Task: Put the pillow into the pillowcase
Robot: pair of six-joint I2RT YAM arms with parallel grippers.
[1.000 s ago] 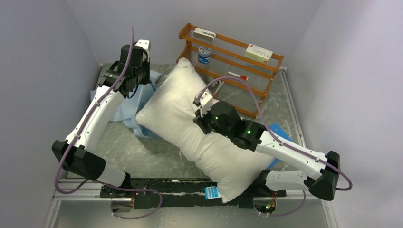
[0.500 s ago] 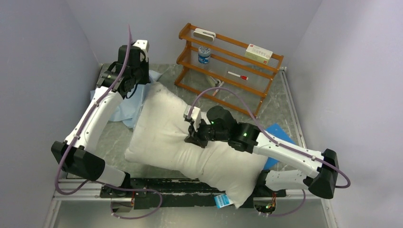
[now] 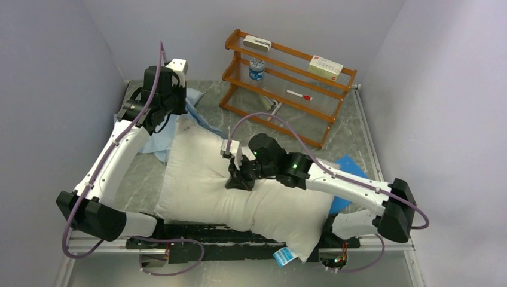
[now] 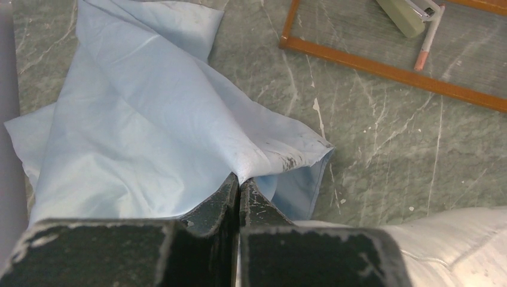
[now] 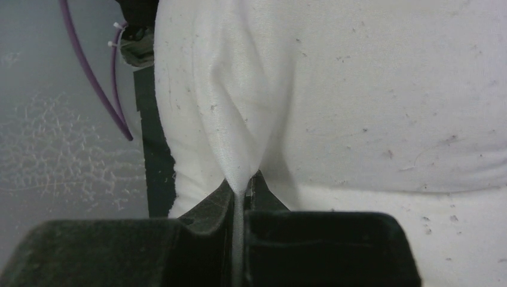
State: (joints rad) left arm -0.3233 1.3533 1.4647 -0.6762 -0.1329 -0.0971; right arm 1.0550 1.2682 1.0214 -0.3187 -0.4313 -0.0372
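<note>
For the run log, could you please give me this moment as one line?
left gripper: shut on pillowcase edge | right gripper: shut on pillow fold | stage: pillow not yet inside pillowcase

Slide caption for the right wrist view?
Right gripper shut on a pinched fold of the off-white pillow, table edge at left.

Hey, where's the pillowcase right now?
In the top view the pillowcase lies crumpled on the far left side, next to the pillow's far end, with the left gripper pinching a fold of it.
</note>
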